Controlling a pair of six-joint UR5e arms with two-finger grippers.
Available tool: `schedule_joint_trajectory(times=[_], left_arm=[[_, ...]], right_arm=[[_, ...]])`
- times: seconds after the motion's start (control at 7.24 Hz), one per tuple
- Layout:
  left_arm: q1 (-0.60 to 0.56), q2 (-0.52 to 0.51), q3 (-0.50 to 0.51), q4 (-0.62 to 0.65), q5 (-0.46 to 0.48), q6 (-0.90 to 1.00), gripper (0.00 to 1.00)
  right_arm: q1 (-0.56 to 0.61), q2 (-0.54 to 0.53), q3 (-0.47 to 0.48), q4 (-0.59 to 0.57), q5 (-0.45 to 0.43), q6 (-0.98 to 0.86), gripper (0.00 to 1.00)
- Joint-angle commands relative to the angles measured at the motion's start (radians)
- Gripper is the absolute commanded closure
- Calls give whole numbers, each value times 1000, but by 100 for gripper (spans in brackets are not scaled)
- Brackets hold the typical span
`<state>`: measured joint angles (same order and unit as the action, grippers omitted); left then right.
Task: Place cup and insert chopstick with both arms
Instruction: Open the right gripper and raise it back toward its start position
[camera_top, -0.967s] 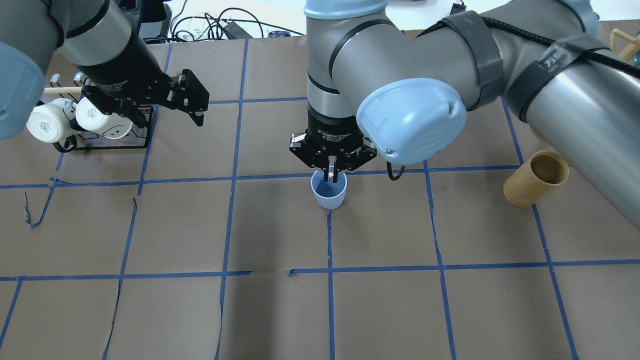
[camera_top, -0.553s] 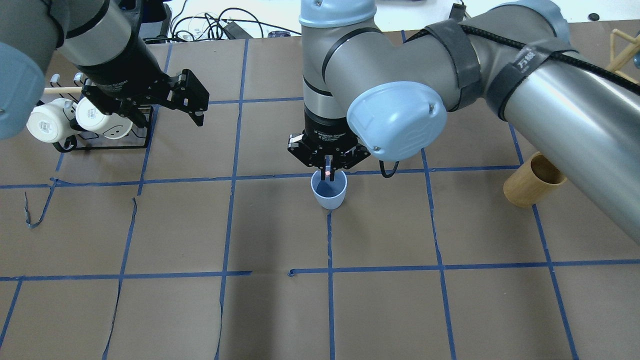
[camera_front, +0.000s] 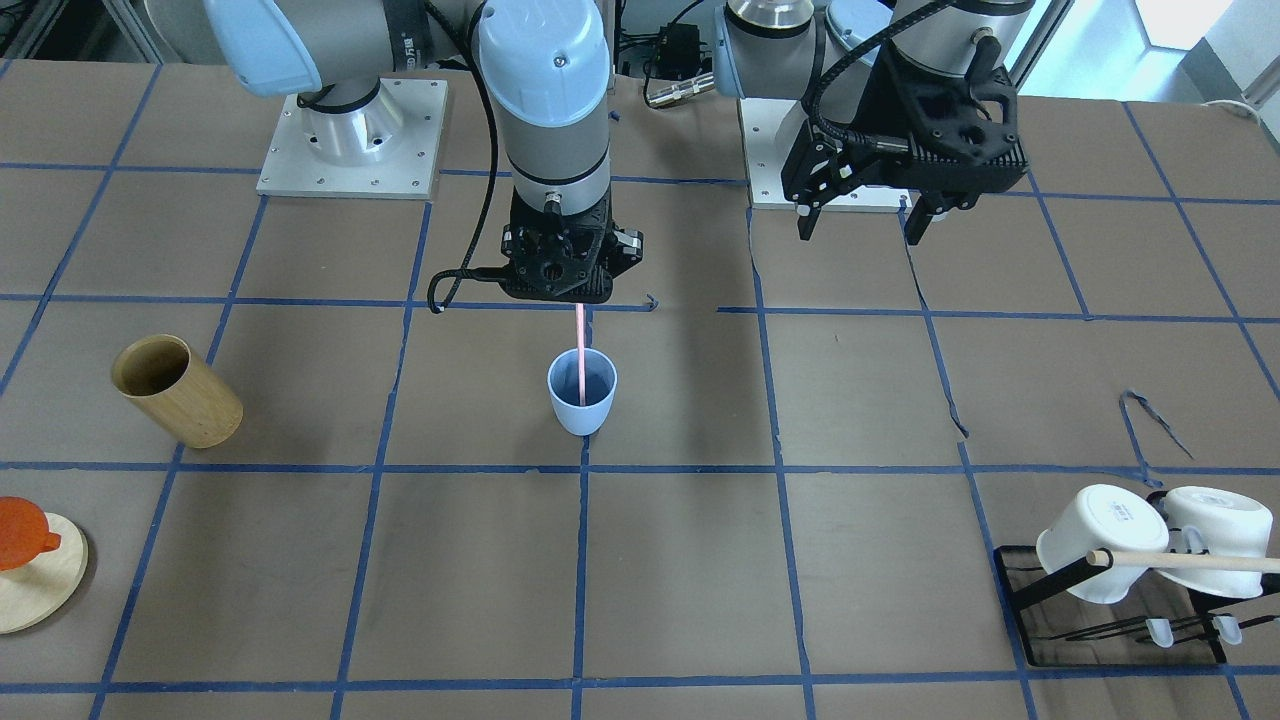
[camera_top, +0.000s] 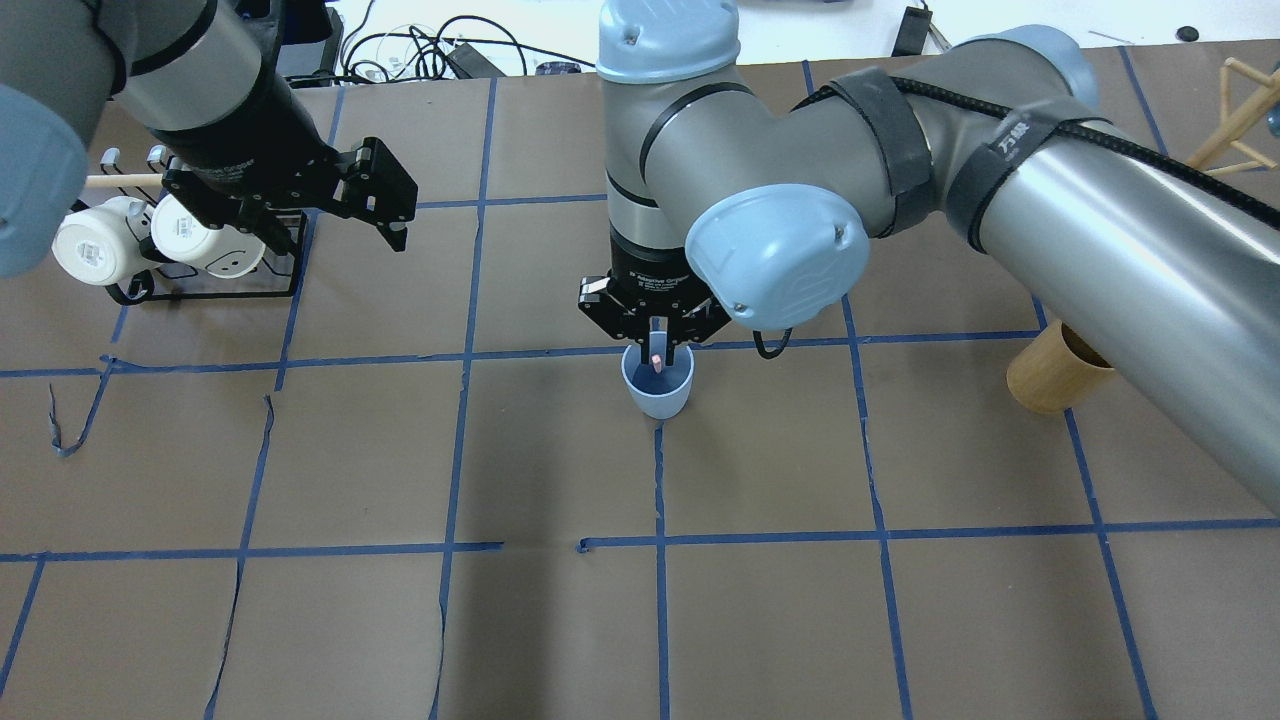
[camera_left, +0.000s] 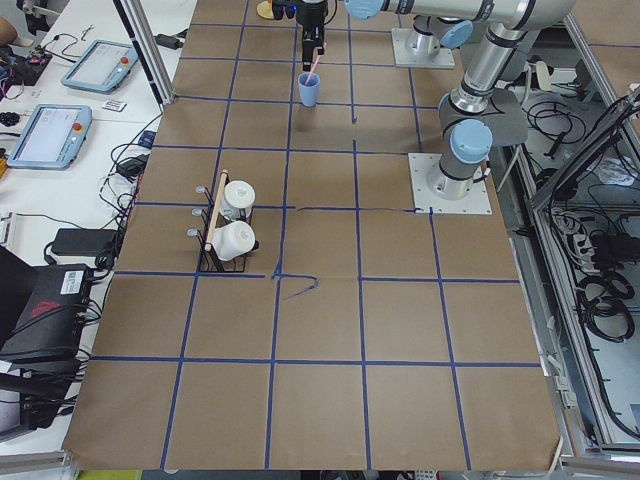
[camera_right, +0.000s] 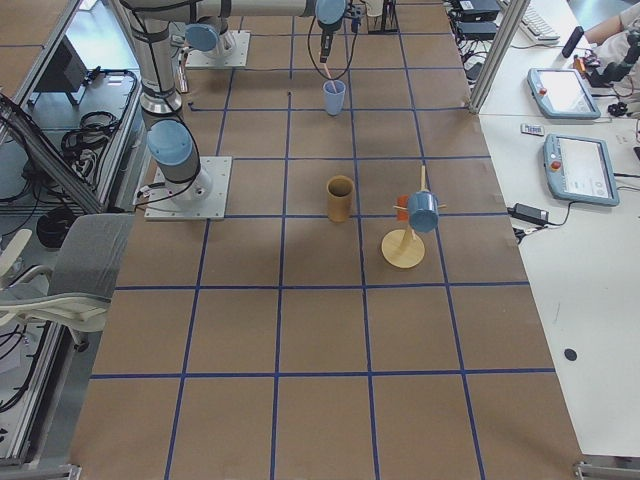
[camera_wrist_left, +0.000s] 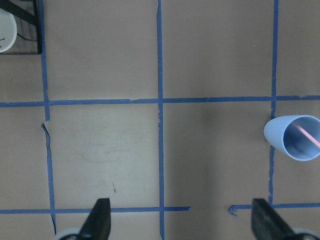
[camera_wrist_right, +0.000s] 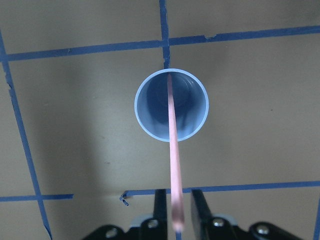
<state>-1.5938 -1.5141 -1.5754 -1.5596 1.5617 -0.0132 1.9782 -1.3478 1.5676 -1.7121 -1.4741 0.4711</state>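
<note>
In the front view, the right gripper (camera_front: 578, 298) releases the chopstick (camera_front: 580, 345) upright, tip inside the standing cup (camera_front: 582, 415). Overhead, the left gripper (camera_top: 388, 200) hangs spread wide and empty, well apart, near the mug rack (camera_top: 220, 294)

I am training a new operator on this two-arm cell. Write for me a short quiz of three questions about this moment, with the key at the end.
1. True or false: the left end effector is open and holds nothing.
2. Choose one. The lower end of the chopstick is: A) inside the cup; B) high above the rim of the cup; C) beside the cup, outside it.
3. Short answer: which end effector is releasing the chopstick, and at which end of it?

Key: 1. True. 2. A. 3. The right end effector, opening around the upper end; the chopstick is roughly upright.
</note>
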Motion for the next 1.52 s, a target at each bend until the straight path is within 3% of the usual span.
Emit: schedule_joint_trajectory(times=[0.0,0.14,0.55,0.83,1.38], left_arm=[[0,0,0,0,0,1,0],[0,0,2,0,1,1,0],[0,0,0,1,1,1,0],[0,0,0,1,0,1,0],[0,2,-2,1,1,1,0]], right_arm=[[-15,-2,-10,-41,-8,-5,11],[-51,-10,-41,-59,-59,-43,0],[-240,-17,-213,81,-63,-329,0],[-419,-60,-210,138,-74,-567,0],[-456,-128,-112,100,-75,-577,0]])
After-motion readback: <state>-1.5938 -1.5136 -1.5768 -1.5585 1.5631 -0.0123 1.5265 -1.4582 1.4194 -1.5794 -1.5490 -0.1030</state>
